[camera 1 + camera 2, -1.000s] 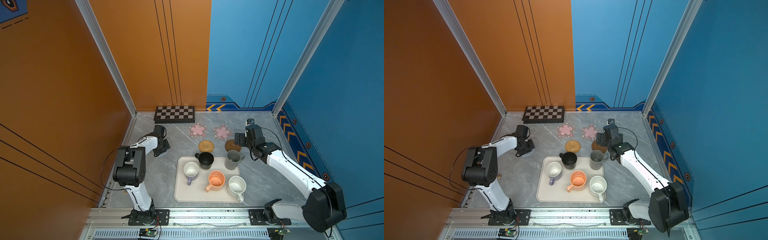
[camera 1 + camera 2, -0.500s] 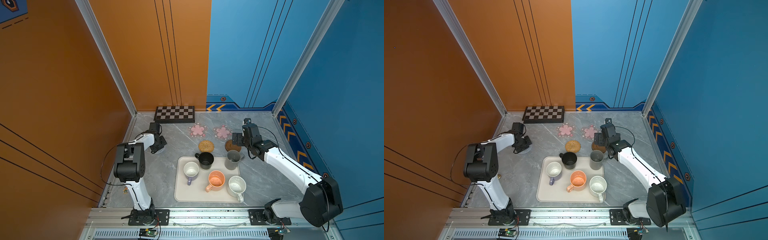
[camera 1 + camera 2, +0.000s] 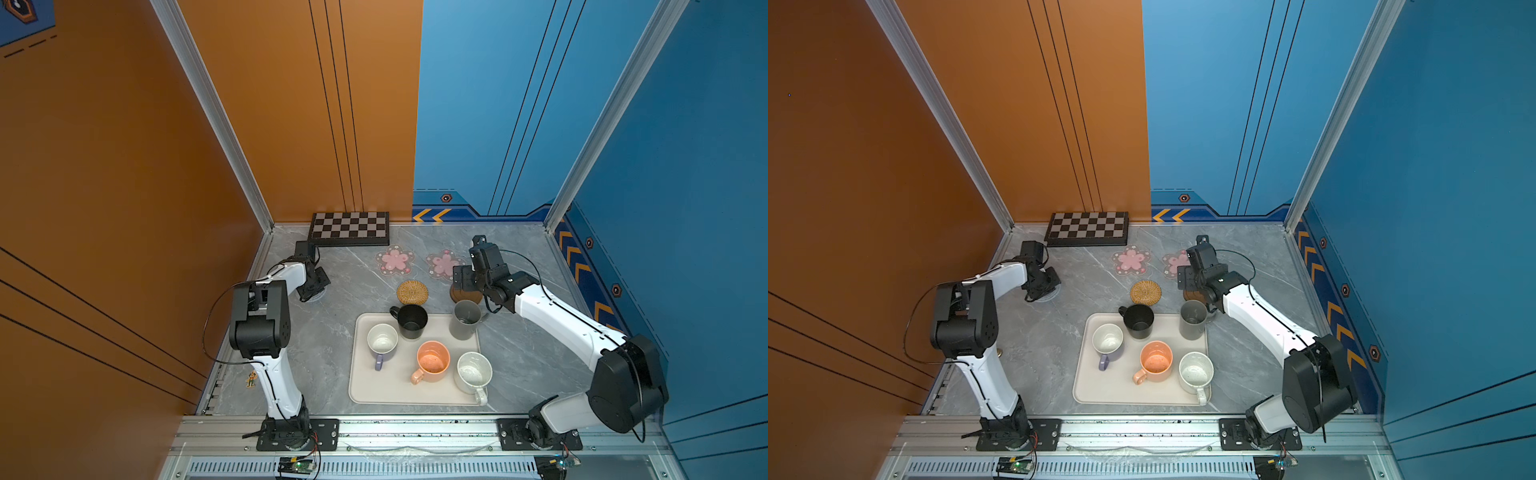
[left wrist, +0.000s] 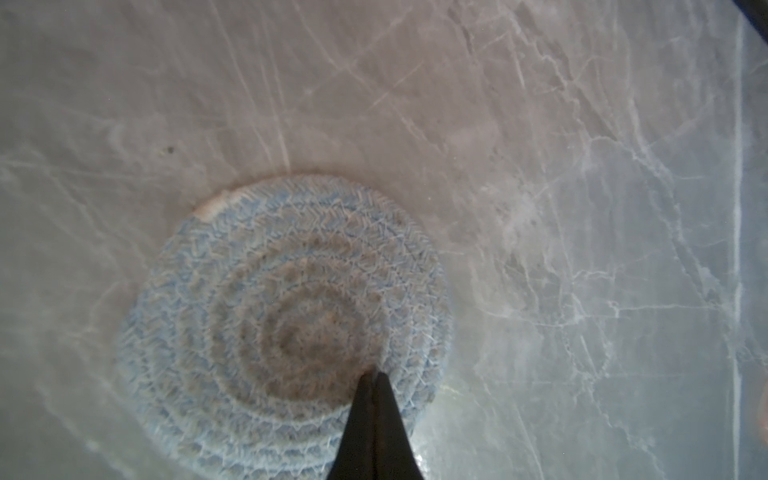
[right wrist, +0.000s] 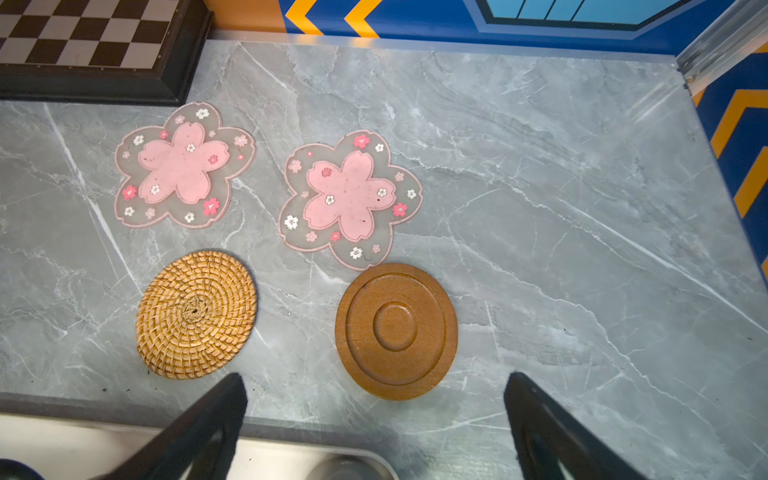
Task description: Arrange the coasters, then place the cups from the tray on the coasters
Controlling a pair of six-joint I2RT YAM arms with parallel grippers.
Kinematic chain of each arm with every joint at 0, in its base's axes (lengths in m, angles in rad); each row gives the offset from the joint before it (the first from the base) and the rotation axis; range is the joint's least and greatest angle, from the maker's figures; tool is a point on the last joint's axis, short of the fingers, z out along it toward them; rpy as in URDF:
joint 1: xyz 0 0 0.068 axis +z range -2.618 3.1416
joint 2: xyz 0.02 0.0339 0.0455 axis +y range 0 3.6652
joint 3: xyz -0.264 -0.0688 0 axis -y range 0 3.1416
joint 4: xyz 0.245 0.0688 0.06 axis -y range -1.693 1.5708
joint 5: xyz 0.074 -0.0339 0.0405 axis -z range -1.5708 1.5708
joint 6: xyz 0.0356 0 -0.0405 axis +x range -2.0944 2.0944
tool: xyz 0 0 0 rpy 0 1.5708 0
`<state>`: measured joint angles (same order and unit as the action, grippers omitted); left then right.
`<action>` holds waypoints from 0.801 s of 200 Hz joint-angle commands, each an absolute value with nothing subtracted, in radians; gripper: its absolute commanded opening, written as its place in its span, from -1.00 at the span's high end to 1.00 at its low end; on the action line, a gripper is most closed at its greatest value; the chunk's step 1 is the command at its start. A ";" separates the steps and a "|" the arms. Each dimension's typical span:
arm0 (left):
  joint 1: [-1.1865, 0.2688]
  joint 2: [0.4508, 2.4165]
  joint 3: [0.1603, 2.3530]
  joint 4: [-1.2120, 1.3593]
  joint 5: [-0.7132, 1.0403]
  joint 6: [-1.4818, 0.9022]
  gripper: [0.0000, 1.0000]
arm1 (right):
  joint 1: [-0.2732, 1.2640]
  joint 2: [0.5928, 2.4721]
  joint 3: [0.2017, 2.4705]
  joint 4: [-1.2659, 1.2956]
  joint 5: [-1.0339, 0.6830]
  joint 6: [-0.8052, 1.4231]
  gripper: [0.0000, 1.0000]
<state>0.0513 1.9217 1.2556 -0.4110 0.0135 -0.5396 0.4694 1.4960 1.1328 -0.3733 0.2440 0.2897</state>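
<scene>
My left gripper (image 4: 372,374) is shut, its tips resting on the pale-blue woven coaster (image 4: 286,328) near the left wall (image 3: 318,296). My right gripper (image 5: 377,376) stands open above the table beside the dark-brown wooden coaster (image 5: 397,330), holding nothing. Two pink flower coasters (image 3: 395,260) (image 3: 444,263) and the tan rattan coaster (image 3: 412,292) lie behind the tray (image 3: 365,390). On the tray stand the black cup (image 3: 411,321), grey cup (image 3: 464,319), lavender cup (image 3: 382,338), orange cup (image 3: 433,360) and white speckled cup (image 3: 473,372).
A checkered board (image 3: 350,228) lies against the back wall, close to the left pink coaster. Orange wall on the left, blue wall on the right. The right arm's forearm (image 3: 552,316) runs close past the grey cup.
The right gripper has moved left to hang over the wooden coaster, still open. The left gripper, shut, has shifted slightly toward the back with its tips on the blue coaster.
</scene>
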 commanded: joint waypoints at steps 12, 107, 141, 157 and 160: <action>0.040 1.790 1.234 -0.457 0.095 -0.515 0.96 | 0.489 1.557 1.197 -0.437 0.242 0.310 -0.93; 0.021 1.594 1.170 -0.488 0.202 -0.495 0.90 | 0.506 1.708 1.295 -0.505 0.262 0.318 -0.79; 0.014 1.572 1.139 -0.488 0.201 -0.503 0.91 | 0.506 1.780 1.334 -0.505 0.208 0.298 -0.57; 0.010 1.564 1.125 -0.487 0.197 -0.510 0.90 | 0.506 1.819 1.356 -0.505 0.194 0.295 -0.39; 0.009 1.565 1.121 -0.488 0.196 -0.510 0.91 | 0.506 1.826 1.360 -0.505 0.193 0.296 -0.37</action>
<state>0.0185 1.6028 1.1458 -0.4610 0.1848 -0.5133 0.5022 1.7794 1.3144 -0.4736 0.2207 0.2993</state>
